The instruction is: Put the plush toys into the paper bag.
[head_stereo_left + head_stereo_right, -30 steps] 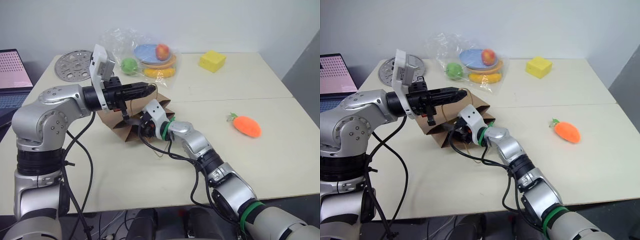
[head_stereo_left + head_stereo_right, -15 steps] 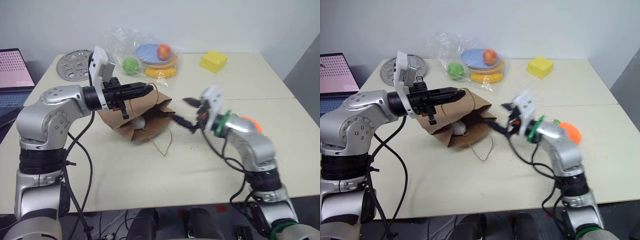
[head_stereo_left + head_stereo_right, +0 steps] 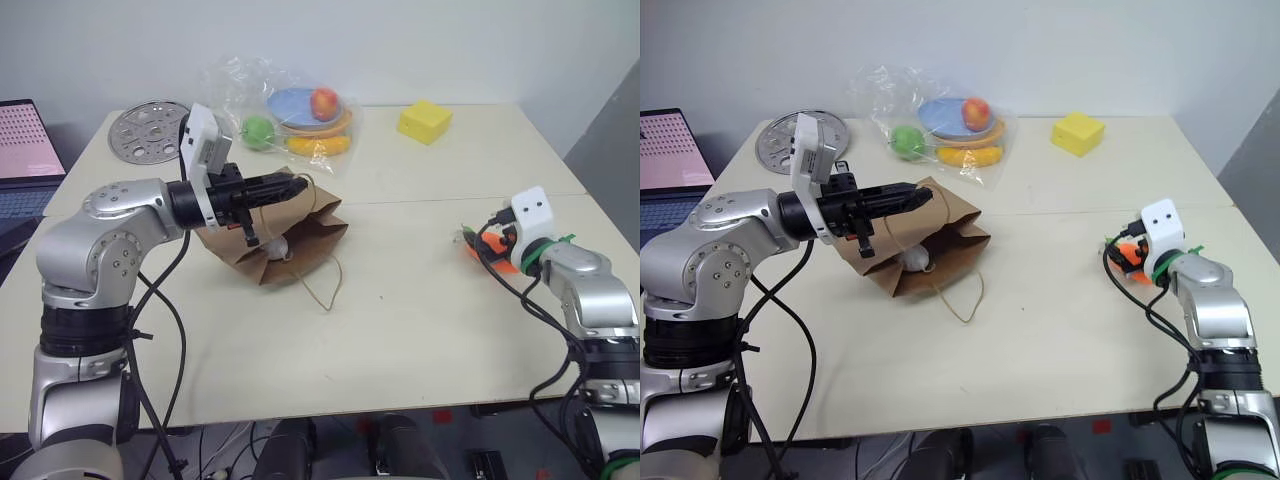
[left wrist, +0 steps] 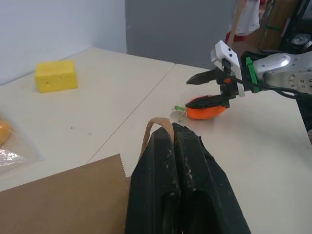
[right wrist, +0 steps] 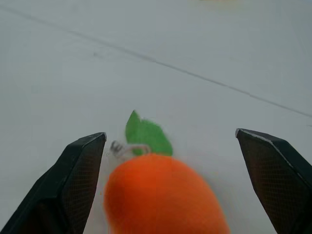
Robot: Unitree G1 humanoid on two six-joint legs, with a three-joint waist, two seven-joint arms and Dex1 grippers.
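Left gripper (image 4: 173, 134) pinched shut on twine handle (image 4: 157, 127) of brown kraft paper bag (image 3: 285, 240) mid-table, white egg plush (image 3: 277, 245) inside. Right gripper (image 5: 170, 180) wide open, straddling orange carrot plush (image 5: 163, 195) near table's right edge. Plastic-wrapped toy fruit (image 3: 290, 110) and yellow block (image 3: 425, 121) sit along far edge.

A pale wall (image 3: 420, 40) backs the cream table (image 3: 400, 340) (a seam crosses its top).

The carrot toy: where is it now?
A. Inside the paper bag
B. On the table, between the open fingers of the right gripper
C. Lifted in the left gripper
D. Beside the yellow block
B. The carrot lies on the table, and the right gripper has one finger on each side of it, open and not touching.
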